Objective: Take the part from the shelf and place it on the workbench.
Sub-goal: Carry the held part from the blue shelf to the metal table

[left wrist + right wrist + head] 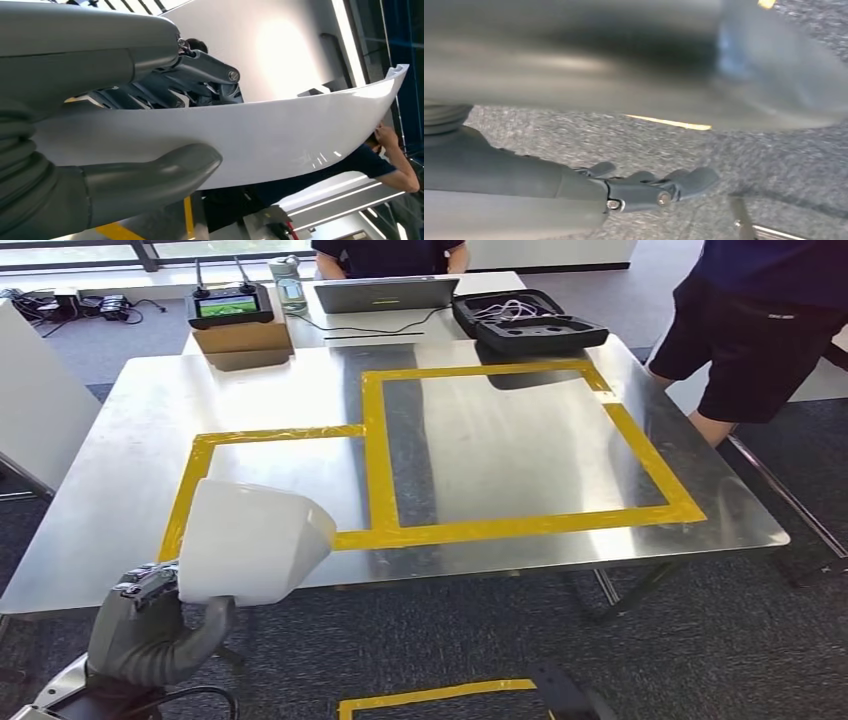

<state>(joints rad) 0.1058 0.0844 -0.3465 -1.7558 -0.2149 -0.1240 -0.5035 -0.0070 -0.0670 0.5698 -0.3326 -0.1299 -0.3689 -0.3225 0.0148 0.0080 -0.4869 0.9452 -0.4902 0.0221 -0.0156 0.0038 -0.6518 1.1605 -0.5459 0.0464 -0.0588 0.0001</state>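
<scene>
Left hand (140, 625) gripping glossy white curved plastic part (250, 540), thumb under, dark fingers (200, 75) over its top, held above near-left edge of steel desk (480, 440) beside yellow tape outline (520, 525). Right hand (644, 190) hanging over grey carpet (574, 140), fingers extended, holding nothing.

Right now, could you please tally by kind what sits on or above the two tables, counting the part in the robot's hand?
White part, held over the near edge by the left hand: 1
Laptop: 1
Remote controller: 1
Cardboard box: 1
Water bottle: 1
Open black case: 1
Total: 6
</scene>
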